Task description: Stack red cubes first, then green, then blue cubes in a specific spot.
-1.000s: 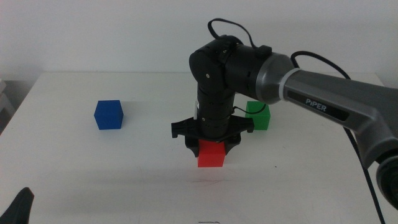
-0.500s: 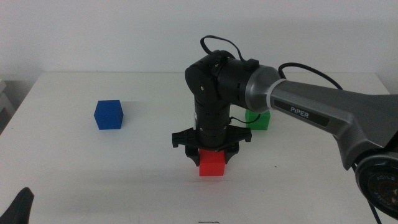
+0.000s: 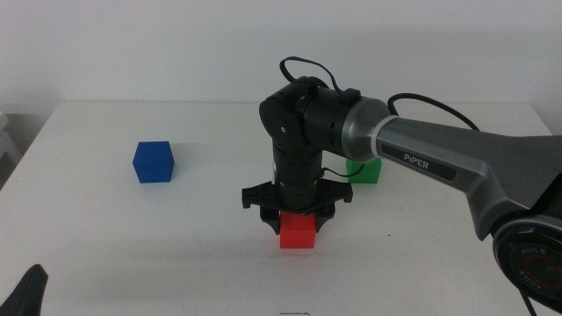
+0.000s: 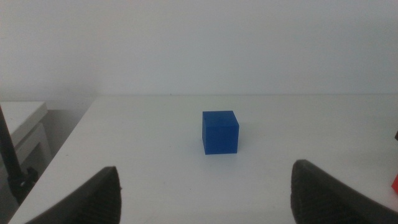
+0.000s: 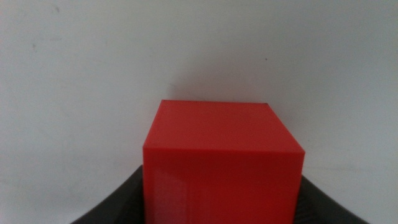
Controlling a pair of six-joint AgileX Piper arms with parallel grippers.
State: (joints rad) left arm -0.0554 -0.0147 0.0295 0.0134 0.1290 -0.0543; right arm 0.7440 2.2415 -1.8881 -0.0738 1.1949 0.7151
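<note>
Lowering slightly since a second ago, the right gripper (image 3: pixel 297 219) is clamping the red cube (image 3: pixel 297 231) between its jaws, setting it down mid-table. Behind the arm, the green cube (image 3: pixel 367 169) is waiting nearest. The blue cube (image 3: pixel 153 161) is sitting far left, facing the wide-open left gripper (image 4: pixel 205 190).

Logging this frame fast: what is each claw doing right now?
Right claw: closed on the red cube, at the table's middle.
Left claw: open, holding nothing, waiting near the blue cube.
</note>
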